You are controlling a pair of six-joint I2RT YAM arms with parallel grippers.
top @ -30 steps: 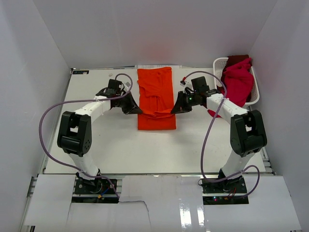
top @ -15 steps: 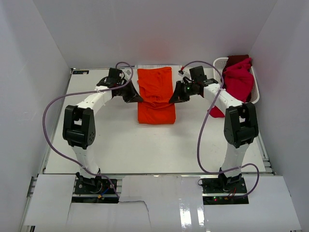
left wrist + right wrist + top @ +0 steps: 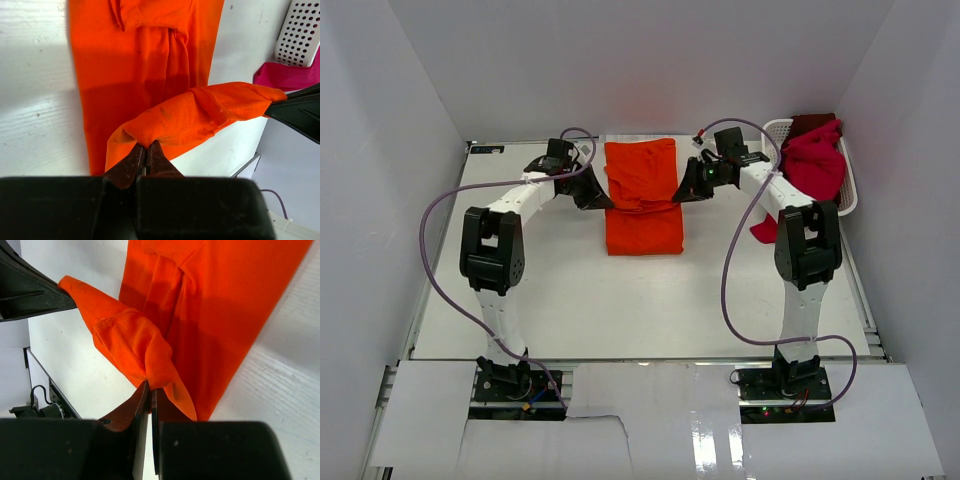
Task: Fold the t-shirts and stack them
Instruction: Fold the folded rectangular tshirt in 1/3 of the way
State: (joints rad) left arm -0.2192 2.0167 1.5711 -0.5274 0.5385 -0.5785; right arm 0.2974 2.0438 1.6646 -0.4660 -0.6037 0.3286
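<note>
You have carried the left fingers (image 3: 129, 167) and right fingers (image 3: 131, 412), each pinching a fold of the orange t-shirt (image 3: 642, 200), farther back over the surface (image 3: 570, 290); the shirt's near edge has drawn back, so it lies shorter.

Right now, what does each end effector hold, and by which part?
The orange t-shirt: the left end effector pinches one side edge, the right end effector the opposite side edge.

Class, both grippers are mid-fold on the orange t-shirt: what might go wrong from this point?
1. The left gripper and right gripper each pinch only a thin bit of the orange t-shirt, so it may slip free.
2. The lifted cloth bunches between them, so the fold may land creased.
</note>
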